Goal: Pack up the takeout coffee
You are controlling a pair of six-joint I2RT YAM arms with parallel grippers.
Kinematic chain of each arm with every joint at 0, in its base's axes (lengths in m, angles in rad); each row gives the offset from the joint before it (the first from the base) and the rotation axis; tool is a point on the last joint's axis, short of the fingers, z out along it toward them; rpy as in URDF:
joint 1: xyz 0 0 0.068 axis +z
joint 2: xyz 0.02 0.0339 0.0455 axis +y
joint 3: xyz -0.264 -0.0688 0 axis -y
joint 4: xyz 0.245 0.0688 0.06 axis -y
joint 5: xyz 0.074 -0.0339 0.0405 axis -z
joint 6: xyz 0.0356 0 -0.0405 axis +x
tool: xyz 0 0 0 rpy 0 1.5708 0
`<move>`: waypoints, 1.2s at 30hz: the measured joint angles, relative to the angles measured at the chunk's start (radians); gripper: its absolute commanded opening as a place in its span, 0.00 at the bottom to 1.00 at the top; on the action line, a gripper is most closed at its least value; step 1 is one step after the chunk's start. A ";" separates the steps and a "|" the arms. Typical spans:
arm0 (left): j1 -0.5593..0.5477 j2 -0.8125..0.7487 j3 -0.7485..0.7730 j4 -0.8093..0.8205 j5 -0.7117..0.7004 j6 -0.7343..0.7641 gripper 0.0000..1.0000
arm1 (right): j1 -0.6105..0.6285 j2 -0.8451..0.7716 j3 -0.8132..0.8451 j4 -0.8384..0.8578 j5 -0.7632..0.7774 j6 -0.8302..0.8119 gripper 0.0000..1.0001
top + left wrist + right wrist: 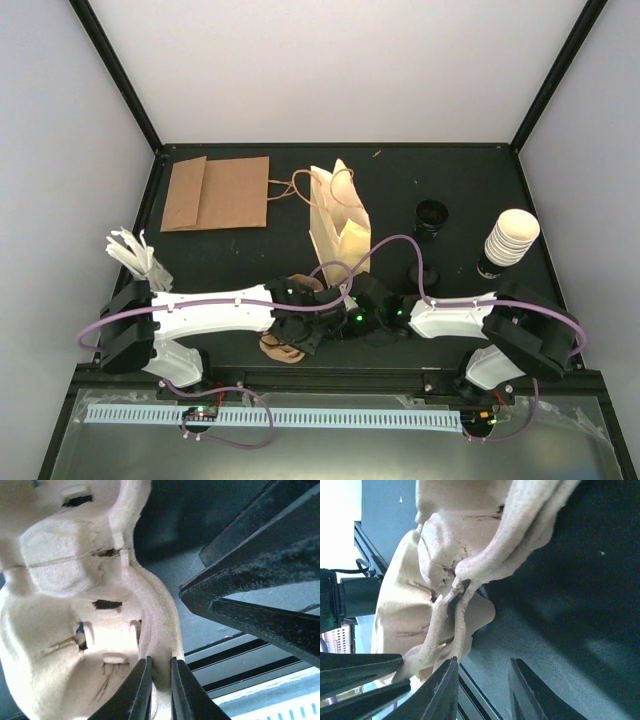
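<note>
Top view first: the left tool (300, 322) and the right tool (368, 312) sat close together near the worktop's (450, 170) front edge, by a tan pulp carrier (281, 350). The takeout coffee cups (511, 236) stood stacked far right, well apart from both tools. The cream bag (338, 225) stood upright mid-worktop.

Left wrist: that tool was clenched, its fingers (142, 685) pinching the carrier's rim.

Right wrist: the tool was released, with bare worktop showing between its fingers (522, 690) and the carrier's edge just beside one of them.
</note>
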 measured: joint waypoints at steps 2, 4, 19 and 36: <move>0.000 -0.002 0.012 -0.019 -0.015 -0.005 0.05 | 0.000 -0.003 0.000 -0.001 0.000 0.000 0.30; 0.000 -0.010 0.016 -0.026 -0.029 -0.009 0.02 | 0.000 -0.010 0.000 -0.001 0.001 0.000 0.30; 0.000 -0.087 0.062 -0.099 -0.090 -0.019 0.01 | 0.000 -0.120 0.000 -0.020 0.029 0.003 0.38; 0.000 -0.169 0.102 -0.151 -0.129 -0.024 0.02 | 0.000 -0.140 0.016 -0.060 0.147 0.043 0.47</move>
